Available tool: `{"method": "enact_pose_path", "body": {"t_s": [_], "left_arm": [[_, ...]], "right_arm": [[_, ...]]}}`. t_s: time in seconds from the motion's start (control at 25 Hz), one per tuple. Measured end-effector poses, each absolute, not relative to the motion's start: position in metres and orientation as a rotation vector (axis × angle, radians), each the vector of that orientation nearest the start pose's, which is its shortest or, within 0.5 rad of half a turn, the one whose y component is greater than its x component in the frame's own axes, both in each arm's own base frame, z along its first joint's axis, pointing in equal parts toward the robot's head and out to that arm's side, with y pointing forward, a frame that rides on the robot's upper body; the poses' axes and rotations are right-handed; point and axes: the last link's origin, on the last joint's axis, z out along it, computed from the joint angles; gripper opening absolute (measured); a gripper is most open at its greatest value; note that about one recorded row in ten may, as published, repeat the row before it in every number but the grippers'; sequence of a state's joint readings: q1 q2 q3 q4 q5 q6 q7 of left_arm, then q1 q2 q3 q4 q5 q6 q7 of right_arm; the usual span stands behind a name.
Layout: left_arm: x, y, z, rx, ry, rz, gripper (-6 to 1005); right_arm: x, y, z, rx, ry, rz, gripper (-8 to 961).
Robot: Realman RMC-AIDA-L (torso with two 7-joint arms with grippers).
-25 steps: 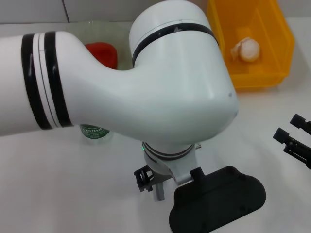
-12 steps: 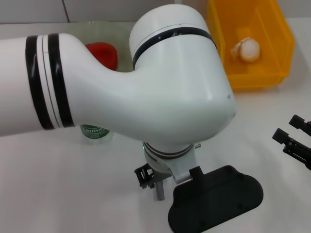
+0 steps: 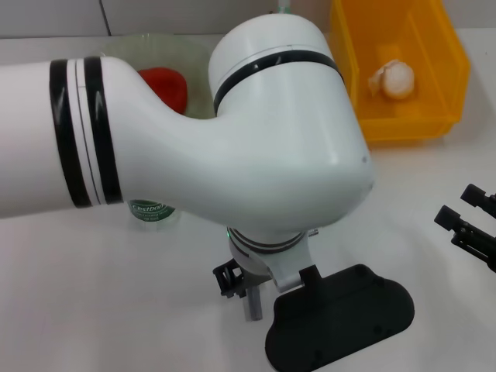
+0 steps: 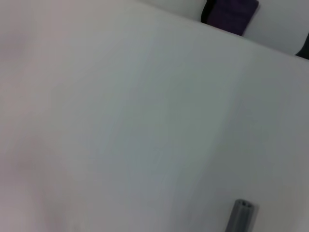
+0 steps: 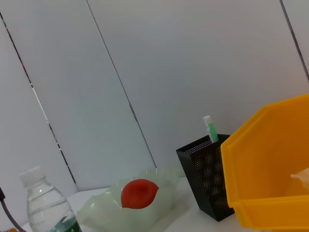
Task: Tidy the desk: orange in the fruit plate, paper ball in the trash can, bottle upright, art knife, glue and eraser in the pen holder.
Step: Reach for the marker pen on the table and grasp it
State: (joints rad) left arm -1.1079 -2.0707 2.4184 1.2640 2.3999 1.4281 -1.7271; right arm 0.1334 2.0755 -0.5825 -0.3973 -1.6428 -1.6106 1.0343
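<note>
My left arm fills the middle of the head view. Its gripper point(image 3: 236, 280) hangs low over the front of the table, with a grey stick point(image 3: 252, 305) on the table beneath it that looks like the art knife point(image 4: 240, 216). A red fruit lies in the glass fruit plate point(image 5: 101, 212). The bottle point(image 5: 46, 208) stands upright, and only its green label point(image 3: 147, 209) shows under the arm. The paper ball point(image 3: 392, 77) sits in the yellow trash can point(image 3: 434, 124). A green-and-white stick point(image 5: 210, 129) stands in the black mesh pen holder point(image 5: 205, 181). My right gripper point(image 3: 463, 215) rests open at the right edge. No eraser is in view.
A flat black plate point(image 3: 341, 319) on the left wrist hangs over the table's front. The left arm's bulk hides the table's middle and most of the pen holder in the head view. A dark purple object point(image 4: 231, 12) lies far off in the left wrist view.
The left arm and its black plate have drifted slightly to the left, while the grey stick has stayed in place. The right gripper has stayed where it was.
</note>
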Motion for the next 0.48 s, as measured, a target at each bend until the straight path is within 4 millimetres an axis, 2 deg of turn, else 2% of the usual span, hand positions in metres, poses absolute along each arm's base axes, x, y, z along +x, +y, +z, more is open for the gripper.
{"method": "enact_pose_path", "body": {"t_s": [0.48], "left_arm": [[-0.0801, 0.2690, -0.1449, -2.547, 1.964, 1.303, 485]], "right_arm": [[0.3579, 0.2075, 0.0053, -2.155, 0.857, 0.985, 784]]}}
